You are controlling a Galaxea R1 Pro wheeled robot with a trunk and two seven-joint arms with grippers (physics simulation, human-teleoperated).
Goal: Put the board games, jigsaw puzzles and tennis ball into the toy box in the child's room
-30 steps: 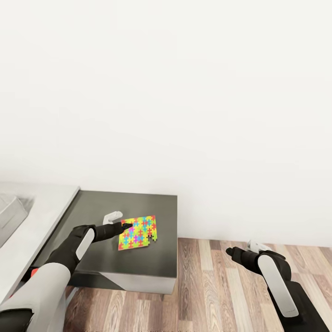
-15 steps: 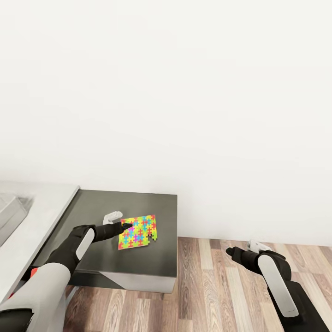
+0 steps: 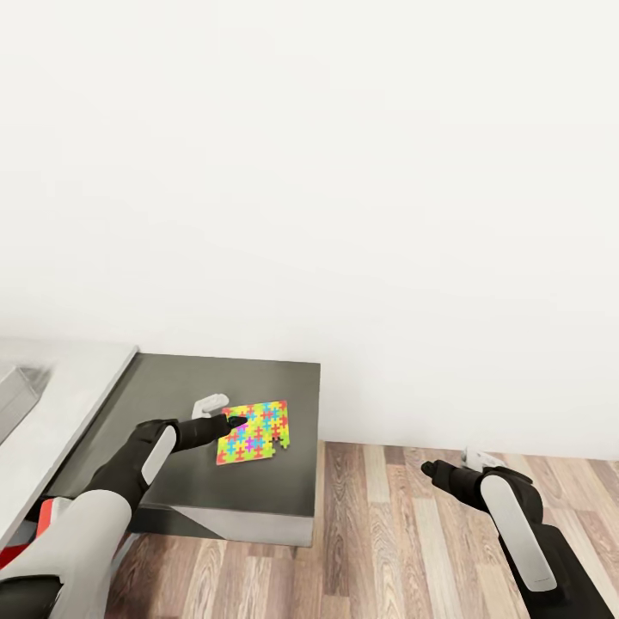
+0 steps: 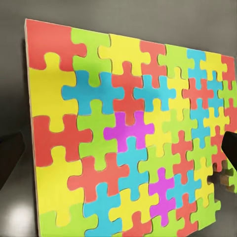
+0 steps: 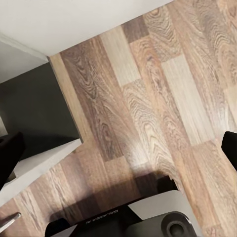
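Note:
One jigsaw puzzle [image 3: 255, 432], a thin sheet of pink, yellow, green and blue pieces, lies flat on the dark grey part of the table [image 3: 241, 490], near its right end. My left gripper [image 3: 234, 421] touches the puzzle near its left edge. In the left wrist view the puzzle [image 4: 123, 133] spreads out close below, and the left gripper [image 4: 118, 148] stands open, its dark fingertips [image 4: 11, 153] at either side. My right gripper [image 3: 430, 470] hangs open over the wood floor [image 5: 148, 113], holding nothing. A grey corner of the toy box [image 3: 10, 391] peeks in at the far left.
The light grey desk top [image 3: 60, 413] joins the dark one on the left. A plain white wall [image 3: 344, 172] rises behind the desk. Wood-plank floor [image 3: 404, 533] lies right of the desk's end. A red patch [image 3: 45, 516] shows under my left arm; what it is I cannot tell.
The whole view has shifted, so the desk and puzzle sit slightly further left in the picture. Both arms hold their pose and both grippers stay open.

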